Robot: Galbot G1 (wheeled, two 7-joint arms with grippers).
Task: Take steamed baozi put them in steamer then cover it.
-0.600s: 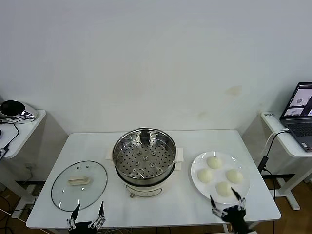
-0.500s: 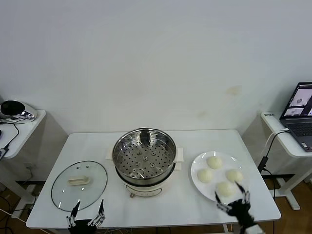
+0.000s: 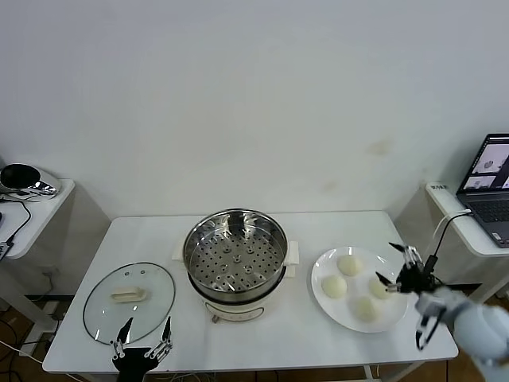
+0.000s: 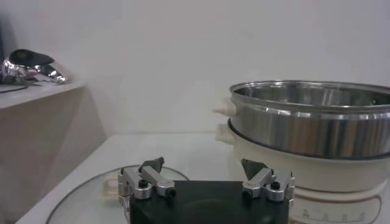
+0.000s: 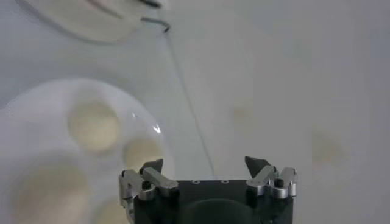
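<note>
Four cream-white baozi lie on a white plate (image 3: 320,296) at the table's right: one at the back (image 3: 349,264), one at the left (image 3: 334,286), one at the right (image 3: 378,287), one at the front (image 3: 365,308). My right gripper (image 3: 398,266) is open and empty, raised by the plate's right edge beside the right baozi; its wrist view shows the plate (image 5: 36,122) and baozi (image 5: 93,125) off to one side of the gripper (image 5: 207,165). The steamer (image 3: 236,263) stands open at the table's middle. The cover (image 3: 129,301) lies flat at the left. My left gripper (image 3: 143,334) is open at the front edge by the cover.
The left wrist view shows the steamer (image 4: 311,115) and the cover's rim (image 4: 79,198) past the left gripper (image 4: 202,167). A side shelf with a metal object (image 3: 24,180) stands far left. A laptop (image 3: 491,183) sits on a side table far right, with a cable (image 3: 436,239) hanging.
My right gripper has risen from the table's front edge and swung to the plate's right side, staying open. The left gripper has barely shifted.
</note>
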